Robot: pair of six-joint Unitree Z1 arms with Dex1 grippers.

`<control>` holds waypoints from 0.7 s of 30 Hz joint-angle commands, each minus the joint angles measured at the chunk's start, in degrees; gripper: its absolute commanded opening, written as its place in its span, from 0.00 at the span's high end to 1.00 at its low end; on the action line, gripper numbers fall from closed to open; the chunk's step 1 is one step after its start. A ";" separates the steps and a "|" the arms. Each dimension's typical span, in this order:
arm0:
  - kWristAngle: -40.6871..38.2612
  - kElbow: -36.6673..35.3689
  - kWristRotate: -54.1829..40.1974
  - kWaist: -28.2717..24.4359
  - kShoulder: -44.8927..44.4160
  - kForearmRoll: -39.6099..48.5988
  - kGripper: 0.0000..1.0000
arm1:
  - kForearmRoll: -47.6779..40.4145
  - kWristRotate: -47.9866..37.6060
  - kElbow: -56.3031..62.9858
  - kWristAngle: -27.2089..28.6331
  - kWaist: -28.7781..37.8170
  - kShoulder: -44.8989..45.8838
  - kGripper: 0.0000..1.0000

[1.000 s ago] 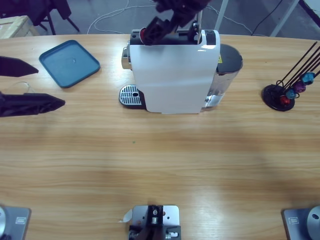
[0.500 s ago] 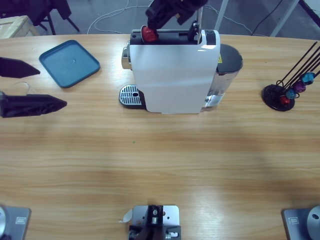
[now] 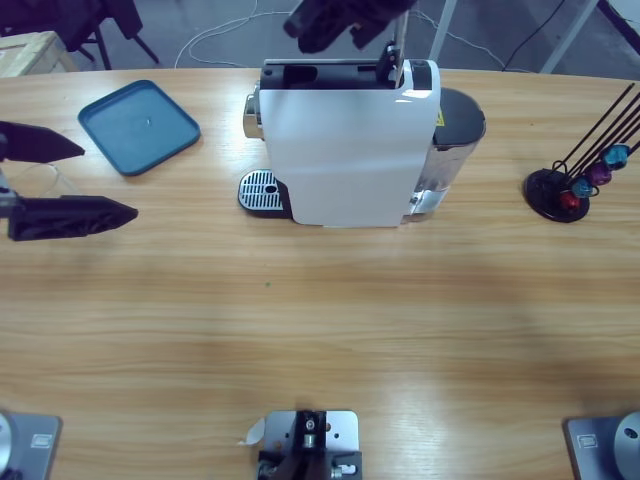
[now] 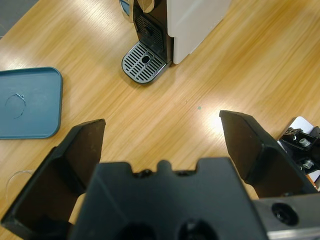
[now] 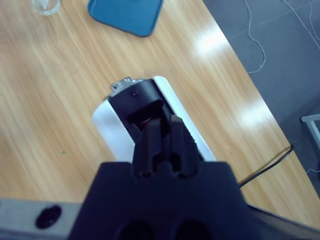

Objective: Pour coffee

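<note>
The white coffee machine [image 3: 345,150] stands at the back middle of the table, its top slot [image 3: 320,70] open. My right gripper [image 3: 308,26] hovers just above and behind that slot, jaws shut with nothing seen between them. In the right wrist view it [image 5: 162,125] points down at the slot [image 5: 142,112], where a bit of red capsule [image 5: 147,122] shows inside. My left gripper [image 3: 110,179] waits open and empty at the table's left edge, facing the machine's drip grate [image 4: 145,62]. A clear glass [image 5: 46,5] stands near the left gripper.
A blue tray [image 3: 138,126] lies at the back left. The machine's water tank [image 3: 457,125] sits on its right side. A black capsule rack [image 3: 575,185] with coloured capsules stands at the far right. Bare wood spreads in front of the machine.
The red capsule left my right gripper and dropped into the machine's top slot. The right gripper then lifted up and back. The left gripper shifted slightly.
</note>
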State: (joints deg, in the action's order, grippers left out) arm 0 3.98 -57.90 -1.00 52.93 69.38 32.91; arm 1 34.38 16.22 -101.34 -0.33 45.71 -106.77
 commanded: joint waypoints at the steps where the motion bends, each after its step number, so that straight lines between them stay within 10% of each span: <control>1: 0.42 1.38 0.82 0.14 0.69 -1.34 0.00 | 2.99 -16.71 7.03 -0.37 4.83 11.22 1.00; 6: 0.07 1.17 1.72 0.23 -0.02 -1.36 0.00 | -2.14 -35.56 25.45 6.11 6.50 21.77 1.00; 13: 0.00 0.33 2.69 1.65 -1.00 -1.27 0.00 | -7.85 -40.94 33.91 12.23 6.50 28.71 1.00; 21: -0.71 0.50 5.29 2.62 -2.95 -1.06 0.00 | -35.78 -62.51 42.40 14.73 -5.84 22.71 1.00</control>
State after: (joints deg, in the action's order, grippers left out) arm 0 3.97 -57.91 2.17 54.53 68.61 32.08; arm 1 13.47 -34.37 -63.23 13.69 46.12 -78.29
